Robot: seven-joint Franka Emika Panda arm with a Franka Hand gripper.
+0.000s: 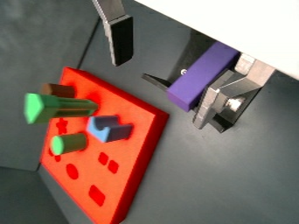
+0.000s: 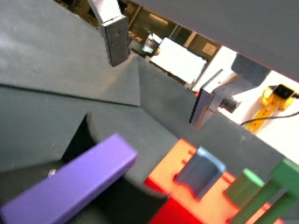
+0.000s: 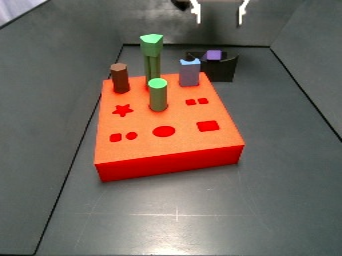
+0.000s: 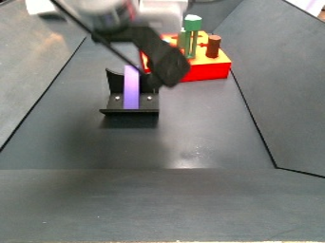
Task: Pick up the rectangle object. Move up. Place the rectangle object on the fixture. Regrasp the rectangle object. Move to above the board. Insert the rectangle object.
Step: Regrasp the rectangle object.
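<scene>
The end effector [image 1: 170, 74] hangs spread and empty above the purple block [image 1: 201, 77] resting on the fixture [image 4: 131, 106]; rigid, light, smooth-sided, it is best pinched across its flat long faces.

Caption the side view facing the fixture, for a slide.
Purple block rests on the fixture; open end effector hangs above it, red board behind.

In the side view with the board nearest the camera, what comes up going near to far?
Board → short green peg → brown peg → tall green peg → fixture with the rectangle object → gripper, open above.
</scene>
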